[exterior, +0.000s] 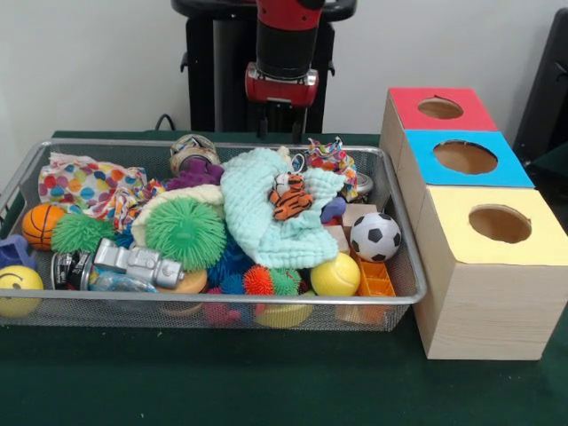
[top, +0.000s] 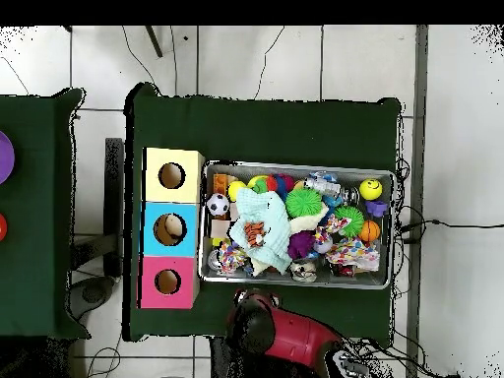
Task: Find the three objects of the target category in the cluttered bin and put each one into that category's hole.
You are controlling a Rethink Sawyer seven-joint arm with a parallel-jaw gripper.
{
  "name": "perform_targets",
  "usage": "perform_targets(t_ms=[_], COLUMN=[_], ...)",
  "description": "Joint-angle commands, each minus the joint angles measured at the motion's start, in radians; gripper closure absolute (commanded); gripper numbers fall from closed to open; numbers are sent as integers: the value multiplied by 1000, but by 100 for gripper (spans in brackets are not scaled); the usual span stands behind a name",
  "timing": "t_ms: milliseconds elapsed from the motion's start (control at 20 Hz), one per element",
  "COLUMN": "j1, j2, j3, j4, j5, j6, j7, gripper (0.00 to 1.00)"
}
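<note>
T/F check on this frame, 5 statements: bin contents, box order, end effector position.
1. The yellow-topped box is the one nearest the camera in the front view. True.
2. The soccer ball sits inside the wire mesh bin. True.
3. The tiger toy lies on the green spiky ball. False: it lies on the mint-green cloth.
4. A dotted fabric piece is already in the yellow box's hole. False: the hole looks empty; that piece lies at the bin's left end in the front view.
5. The end effector is down among the toys. False: it hangs just beyond the bin's far rim, touching nothing.
</note>
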Motion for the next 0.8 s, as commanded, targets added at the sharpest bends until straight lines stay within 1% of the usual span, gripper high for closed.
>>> perform_targets(t_ms=[50, 250, 350, 800], j1=[60, 91, 95, 69], j2=[-64, -111, -114, -41], j3=[16, -4, 3, 56], j4=[-51, -63, -68, -77], j5=[110, 137, 151, 182], j6=[50, 125, 131, 17], j7=[249, 228, 227, 240], gripper=[0, 0, 0, 0])
